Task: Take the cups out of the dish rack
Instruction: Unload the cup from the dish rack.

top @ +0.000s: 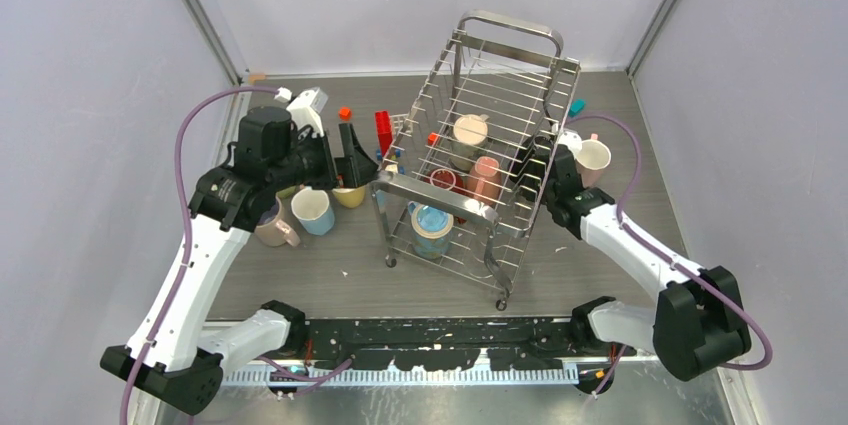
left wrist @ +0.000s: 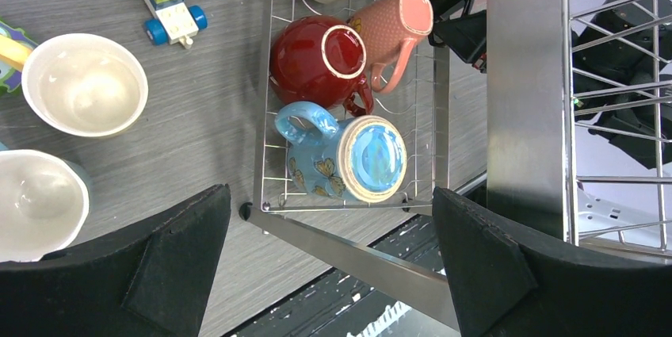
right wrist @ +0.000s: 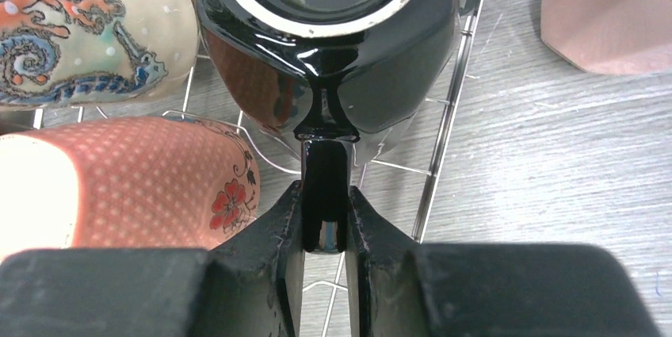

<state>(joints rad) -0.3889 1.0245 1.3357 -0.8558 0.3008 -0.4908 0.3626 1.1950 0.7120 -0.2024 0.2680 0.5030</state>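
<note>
The right tool [right wrist: 325,208] is clamped on the handle of the black mug [right wrist: 341,59], whose body lies at twelve o'clock from it inside the dish rack [right wrist: 441,139].

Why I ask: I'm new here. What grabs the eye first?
The wire dish rack stands mid-table with mugs lying inside. At its right side the right hand is shut on the handle of the black mug. The left hand hangs open by its left side, facing the blue mug.
</note>
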